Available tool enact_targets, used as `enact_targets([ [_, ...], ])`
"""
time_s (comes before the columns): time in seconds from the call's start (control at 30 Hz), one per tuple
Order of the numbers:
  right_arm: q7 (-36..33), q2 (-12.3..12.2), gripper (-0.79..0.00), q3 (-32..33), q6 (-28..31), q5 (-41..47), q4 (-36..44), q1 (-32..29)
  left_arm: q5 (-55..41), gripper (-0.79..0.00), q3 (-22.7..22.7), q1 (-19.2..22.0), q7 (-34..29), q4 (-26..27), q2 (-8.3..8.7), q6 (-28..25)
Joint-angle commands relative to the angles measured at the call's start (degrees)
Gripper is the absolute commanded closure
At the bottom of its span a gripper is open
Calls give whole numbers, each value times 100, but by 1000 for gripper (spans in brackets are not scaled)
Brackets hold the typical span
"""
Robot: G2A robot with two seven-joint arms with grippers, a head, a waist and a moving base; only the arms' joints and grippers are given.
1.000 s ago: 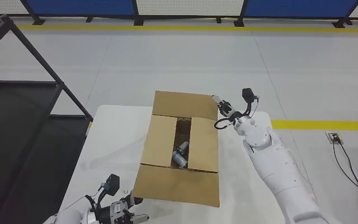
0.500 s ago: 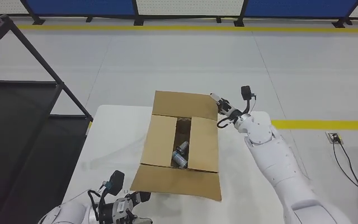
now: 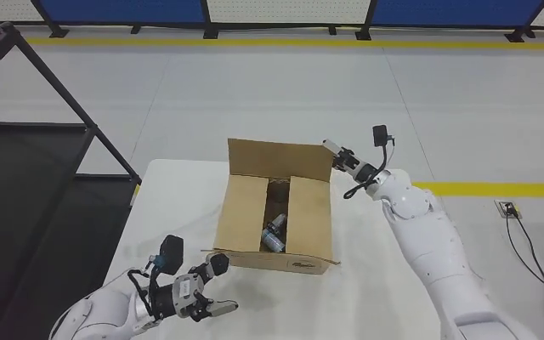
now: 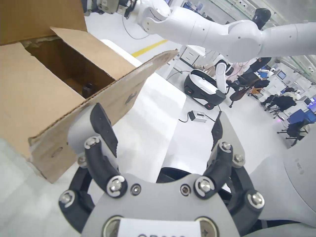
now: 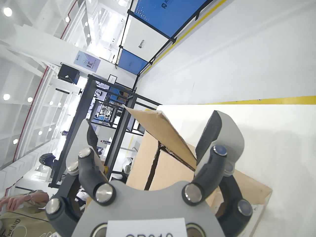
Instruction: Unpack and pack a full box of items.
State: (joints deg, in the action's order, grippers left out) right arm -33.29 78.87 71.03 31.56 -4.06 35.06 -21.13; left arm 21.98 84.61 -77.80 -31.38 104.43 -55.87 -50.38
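Note:
A brown cardboard box [image 3: 310, 221] stands in the middle of the white table [image 3: 170, 212], its side flaps half closed, with bottles [image 3: 274, 234] in the gap between them. My left gripper [image 3: 208, 285] is open at the near left corner. In the left wrist view the near flap [image 4: 111, 99] tilts upward against one of the fingers [image 4: 103, 124] of that gripper [image 4: 160, 129]. My right gripper [image 3: 340, 155] is open at the far right corner. The far flap's [image 5: 160, 131] corner lies between the fingers of the right gripper [image 5: 150, 134].
A black metal rack [image 3: 51, 170] stands off the table's left edge. Bare tabletop runs along both sides of the box. Grey floor with a yellow line [image 3: 476, 189] lies beyond the table.
The near flap, splayed flat outward before, now stands raised. My left gripper has moved up toward the box's near corner. The right gripper shifted slightly at the far flap's corner.

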Motion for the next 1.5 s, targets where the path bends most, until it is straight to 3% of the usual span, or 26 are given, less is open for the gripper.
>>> enact_targets([
  [0.0,-47,-53,-785,59,-37,-88,224,-91,601,-785,-110,37,459,87,-51,336],
  [0.27,-408,-264,-785,315,-221,-346,1565,-740,1963,-785,-839,341,1445,-40,-220,1109],
  [0.47,-661,-400,-785,476,-563,-648,2607,-1215,2227,-785,-1256,652,1609,-289,-309,1439],
  [0.73,-1534,-536,-785,545,-1042,-734,3506,-1503,2099,-785,-1648,984,1606,-482,-411,1693],
  [0.97,-2491,-574,-785,296,-2095,-692,3680,-1323,1951,-785,-1885,1296,1509,-633,-492,1890],
  [1.17,-2820,-536,-785,-18,-3023,-586,3538,-1024,1949,-785,-2092,1578,1387,-820,-560,2005],
  [1.47,-3437,-480,-785,-297,-3374,104,3025,-632,1889,-785,-2346,1964,1332,-1128,-667,2085],
])
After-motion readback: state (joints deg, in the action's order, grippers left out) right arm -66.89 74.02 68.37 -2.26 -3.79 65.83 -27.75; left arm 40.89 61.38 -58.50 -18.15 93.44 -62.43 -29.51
